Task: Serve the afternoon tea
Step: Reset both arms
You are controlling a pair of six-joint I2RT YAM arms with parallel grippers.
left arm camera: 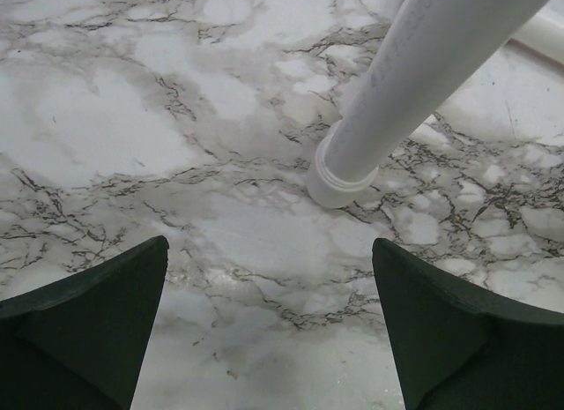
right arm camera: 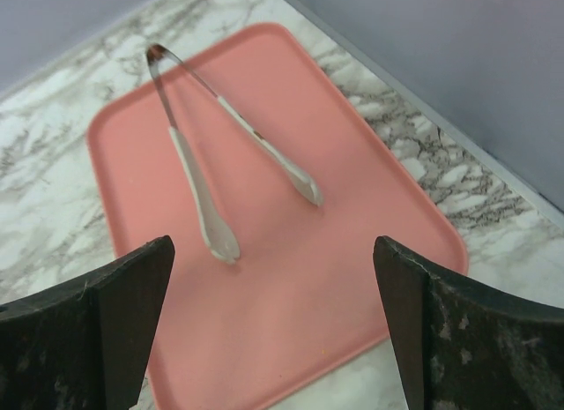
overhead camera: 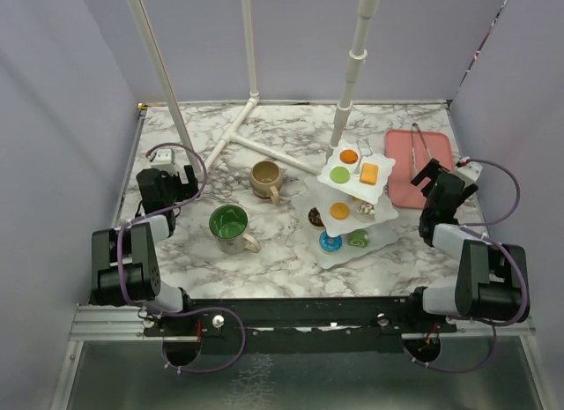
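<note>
The white three-tier stand (overhead camera: 381, 182) of wavy plates stands right of centre and carries small toy pastries: an orange one (overhead camera: 349, 156), a yellow slice (overhead camera: 369, 173), a green one (overhead camera: 339, 174) and a blue donut (overhead camera: 330, 242). The green-lined mug (overhead camera: 229, 225) and the tan mug (overhead camera: 265, 178) stand left of it. My left gripper (overhead camera: 173, 182) is open and empty at the far left, over bare marble (left arm camera: 264, 242). My right gripper (overhead camera: 438, 182) is open and empty at the near end of the pink tray (right arm camera: 291, 278).
Metal tongs (right arm camera: 198, 176) lie on the pink tray (overhead camera: 407, 154) at the right. White pipe legs (overhead camera: 348, 88) stand on the table behind the stand; one pipe foot (left arm camera: 344, 176) is just ahead of my left gripper. Purple walls close the sides.
</note>
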